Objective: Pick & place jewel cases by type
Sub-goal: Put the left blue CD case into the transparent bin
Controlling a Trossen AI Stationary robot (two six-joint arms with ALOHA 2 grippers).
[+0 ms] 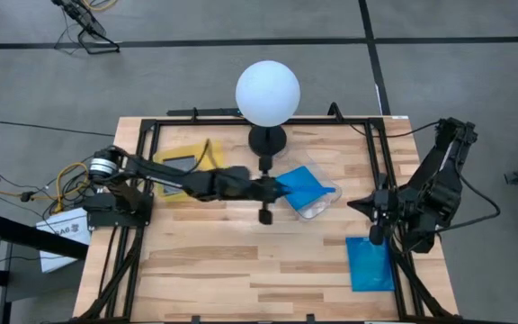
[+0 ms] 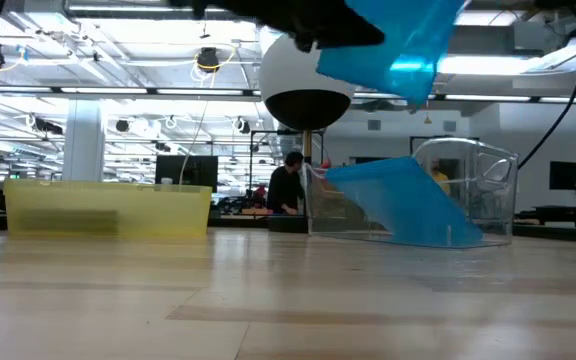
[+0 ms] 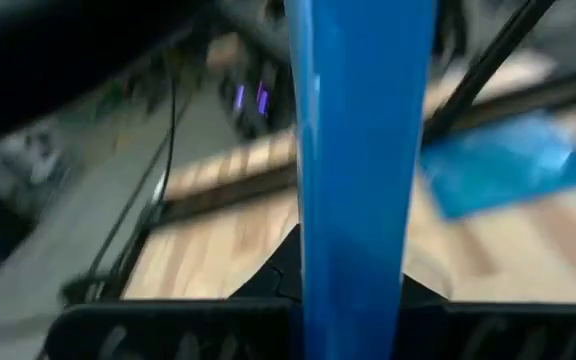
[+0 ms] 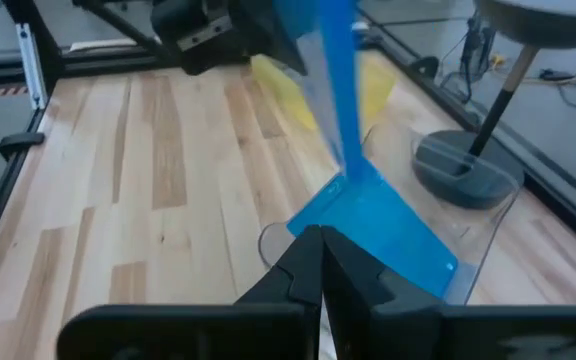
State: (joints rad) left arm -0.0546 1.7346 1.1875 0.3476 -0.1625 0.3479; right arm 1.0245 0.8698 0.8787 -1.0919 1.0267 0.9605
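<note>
The left gripper (image 1: 277,187) pinched a blue case (image 2: 393,40) above the clear tray (image 2: 488,180), where another case (image 2: 408,205) leaned, so a careless drop risked it catching and tipping out; the right gripper (image 1: 378,236) waited closed.

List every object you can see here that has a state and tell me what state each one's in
Left hand: shut on a blue jewel case, held above the clear tray.
Right hand: shut, empty, waiting at the table's right side.
Clear tray: holds one blue case leaning tilted inside.
Yellow tray: upright; something dark lies in it.
Blue cases on table: lying flat by the right arm.
</note>
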